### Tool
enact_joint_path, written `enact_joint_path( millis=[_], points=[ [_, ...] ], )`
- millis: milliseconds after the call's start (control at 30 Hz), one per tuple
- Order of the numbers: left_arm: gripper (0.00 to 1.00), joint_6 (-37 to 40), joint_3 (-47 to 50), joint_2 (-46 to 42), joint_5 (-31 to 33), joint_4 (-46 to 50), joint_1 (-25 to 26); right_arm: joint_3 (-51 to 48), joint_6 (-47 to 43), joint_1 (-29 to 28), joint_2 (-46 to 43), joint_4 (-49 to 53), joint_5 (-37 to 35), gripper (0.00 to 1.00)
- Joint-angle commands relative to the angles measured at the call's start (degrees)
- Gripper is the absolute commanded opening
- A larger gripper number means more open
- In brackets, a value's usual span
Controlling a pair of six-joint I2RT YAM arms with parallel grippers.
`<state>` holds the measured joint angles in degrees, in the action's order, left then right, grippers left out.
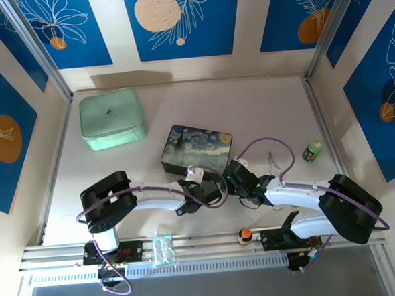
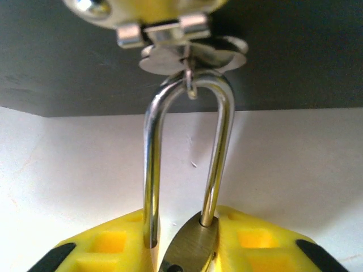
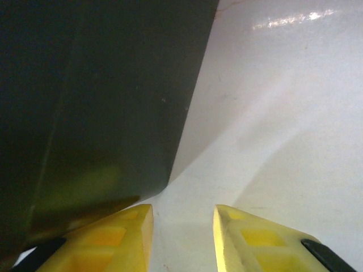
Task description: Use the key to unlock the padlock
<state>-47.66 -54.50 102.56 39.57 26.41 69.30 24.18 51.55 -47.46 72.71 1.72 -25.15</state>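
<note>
Left gripper [image 2: 182, 232] clamped on padlock [image 2: 190, 249] body. Shackle hangs through the clasp [image 2: 191, 56] on the near side of the painted box [image 1: 196, 148]. Right gripper [image 3: 182, 238] jaws apart, nothing between them, just beside the box's dark wall.

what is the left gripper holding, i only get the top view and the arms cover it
observer: the left gripper is shut on the brass body of the padlock
operator: is it hooked on anything
observer: yes, its shackle runs through the small ring under the clasp on the box
operator: and the other arm
observer: the right gripper is open beside the box's dark wall, with bare table between its fingers
</note>
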Motion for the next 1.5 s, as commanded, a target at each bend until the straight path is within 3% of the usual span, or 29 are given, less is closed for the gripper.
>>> enact_joint_path(
  millis=[0,500,600,800,933,1000,1067,1167,1333,1367,1433,1467],
  points=[
    [0.23,-1.1,1.0,-0.7,-0.5,2.2,1.4,-0.9,1.3,-0.3,0.8,-0.9,-1.1,0.34],
    [0.20,-1.2,-1.3,2.7,4.8,8.5,1.6,-1.8,2.4,-0.4,0.2,-0.9,-1.6,0.33],
    [0.28,-1.3,-1.5,2.2,3.8,7.9,2.4,-1.9,2.5,-0.4,0.2,-0.9,-1.6,0.33],
    [0.28,-1.8,-2.2,2.0,3.6,8.7,3.7,-2.0,2.9,-0.3,0.4,-0.9,-1.9,0.33],
    [0.23,-2.5,-2.7,2.2,3.8,9.9,3.8,-1.9,3.1,-0.2,1.0,-1.2,-1.8,0.33],
    [0.06,-2.9,-2.7,2.4,3.9,10.2,3.9,-2.1,3.1,-0.2,1.0,-1.3,-1.7,0.33],
    [0.02,-2.6,-2.5,2.4,4.1,9.9,3.8,-2.1,3.1,-0.1,1.0,-1.3,-1.7,0.33],
    [0.12,-2.2,-2.8,2.4,4.8,10.5,3.5,-2.1,3.2,-0.2,0.8,-1.3,-1.5,0.33],
    [0.11,-0.8,-2.7,1.1,6.5,11.8,2.8,-2.4,3.2,-0.2,0.0,-0.7,-1.8,0.33],
    [0.16,-0.1,-2.3,0.5,6.1,10.8,3.0,-2.5,3.3,0.0,-0.1,-0.8,-1.8,0.33],
    [0.34,0.9,-1.6,-0.9,5.0,8.8,3.4,-2.6,3.3,0.1,0.0,-0.8,-1.7,0.33],
    [0.35,1.2,-1.3,-1.5,4.5,7.8,3.5,-2.6,3.2,0.2,0.0,-0.9,-1.7,0.33]
  ],
)
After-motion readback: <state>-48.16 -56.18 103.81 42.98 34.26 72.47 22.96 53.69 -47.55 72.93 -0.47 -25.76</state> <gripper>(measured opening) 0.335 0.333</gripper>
